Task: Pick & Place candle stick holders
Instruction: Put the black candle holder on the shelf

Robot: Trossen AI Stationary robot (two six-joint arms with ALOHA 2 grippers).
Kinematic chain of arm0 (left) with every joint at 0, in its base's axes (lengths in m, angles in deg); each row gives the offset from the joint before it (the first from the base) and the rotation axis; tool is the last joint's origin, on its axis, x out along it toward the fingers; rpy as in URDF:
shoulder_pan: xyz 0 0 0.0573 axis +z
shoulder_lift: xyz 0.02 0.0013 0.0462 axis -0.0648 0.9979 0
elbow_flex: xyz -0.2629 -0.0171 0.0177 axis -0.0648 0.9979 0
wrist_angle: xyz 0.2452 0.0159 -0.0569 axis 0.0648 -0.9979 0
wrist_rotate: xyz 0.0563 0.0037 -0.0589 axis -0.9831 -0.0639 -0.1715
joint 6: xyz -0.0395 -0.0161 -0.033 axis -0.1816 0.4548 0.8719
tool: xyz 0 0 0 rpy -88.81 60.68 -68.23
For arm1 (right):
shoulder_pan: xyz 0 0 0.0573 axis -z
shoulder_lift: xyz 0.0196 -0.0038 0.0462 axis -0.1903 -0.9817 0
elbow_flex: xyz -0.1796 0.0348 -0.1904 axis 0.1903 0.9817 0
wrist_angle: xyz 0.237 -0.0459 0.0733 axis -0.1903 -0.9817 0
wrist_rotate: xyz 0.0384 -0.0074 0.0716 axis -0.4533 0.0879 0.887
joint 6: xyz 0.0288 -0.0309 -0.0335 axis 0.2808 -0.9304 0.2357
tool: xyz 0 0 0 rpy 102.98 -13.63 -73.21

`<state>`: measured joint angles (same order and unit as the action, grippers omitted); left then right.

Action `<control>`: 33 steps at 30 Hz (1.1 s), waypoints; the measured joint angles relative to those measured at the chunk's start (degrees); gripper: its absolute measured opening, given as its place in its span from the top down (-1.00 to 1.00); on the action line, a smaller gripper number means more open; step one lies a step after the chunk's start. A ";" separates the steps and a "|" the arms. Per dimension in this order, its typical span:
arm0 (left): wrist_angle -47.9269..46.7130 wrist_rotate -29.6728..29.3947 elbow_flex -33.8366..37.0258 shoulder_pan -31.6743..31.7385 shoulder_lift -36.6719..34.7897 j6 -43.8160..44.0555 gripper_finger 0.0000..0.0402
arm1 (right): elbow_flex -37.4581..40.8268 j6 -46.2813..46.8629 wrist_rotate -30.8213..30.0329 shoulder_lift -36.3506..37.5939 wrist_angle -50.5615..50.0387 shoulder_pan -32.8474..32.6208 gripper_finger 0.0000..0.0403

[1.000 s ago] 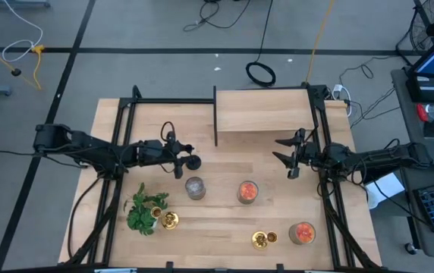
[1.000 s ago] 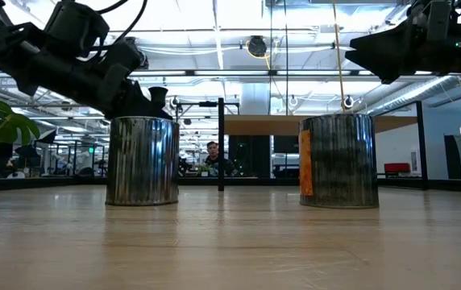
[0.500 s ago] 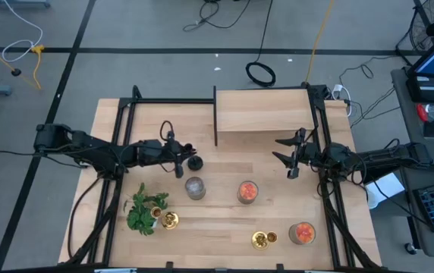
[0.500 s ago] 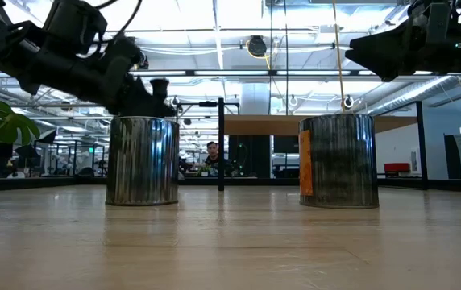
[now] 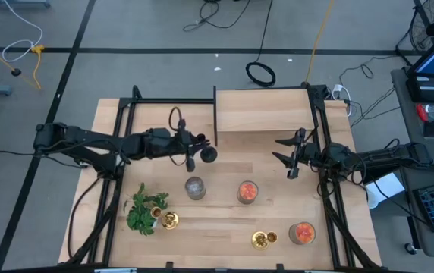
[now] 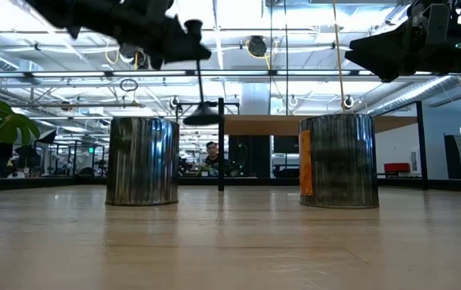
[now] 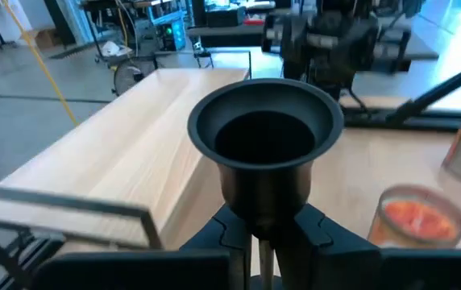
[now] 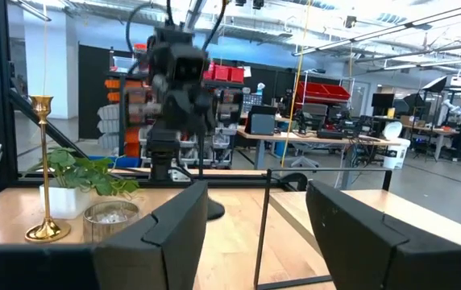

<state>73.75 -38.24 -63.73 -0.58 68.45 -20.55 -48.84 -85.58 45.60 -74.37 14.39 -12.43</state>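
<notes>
A black candle stick holder hangs in the air near the table's middle, with my left gripper shut on it. In the left wrist view its cup is in the middle of the picture. In the low view its round base floats above the table. One gold holder stands on its base beside the plant, and another gold holder stands near the front edge. My right gripper waits open at the right, holding nothing. My left gripper pinches the black holder's thin stem just under the cup, between its two fingers. The fingers come roughly level from the table's left and lie across the stem. The holder hangs nearly upright, cup up, its base clear of the table.
A raised wooden platform stands at the far middle. A silver tin and an orange candle jar stand mid-table; another orange jar is at the front right. Black frame rails run along both sides.
My left gripper has shut on the black holder's stem, then risen and gone toward the table's right and far edge, nearer the platform. The holder has been lifted clear of the table and stays about upright.
</notes>
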 joint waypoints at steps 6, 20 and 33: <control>-5.84 1.96 -8.90 0.20 0.00 -3.25 0.84 | 0.00 0.02 0.00 0.00 0.00 0.00 -0.05; -3.59 13.17 -17.01 13.77 3.53 -3.87 0.84 | 0.00 0.04 0.00 0.00 0.04 0.00 -0.05; 6.81 25.10 -24.24 25.34 15.57 0.12 0.83 | 0.00 0.04 0.00 -0.02 0.15 0.00 -0.05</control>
<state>80.55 -13.14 -87.97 24.76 84.02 -20.43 -48.84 -85.54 45.59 -74.39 14.54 -12.43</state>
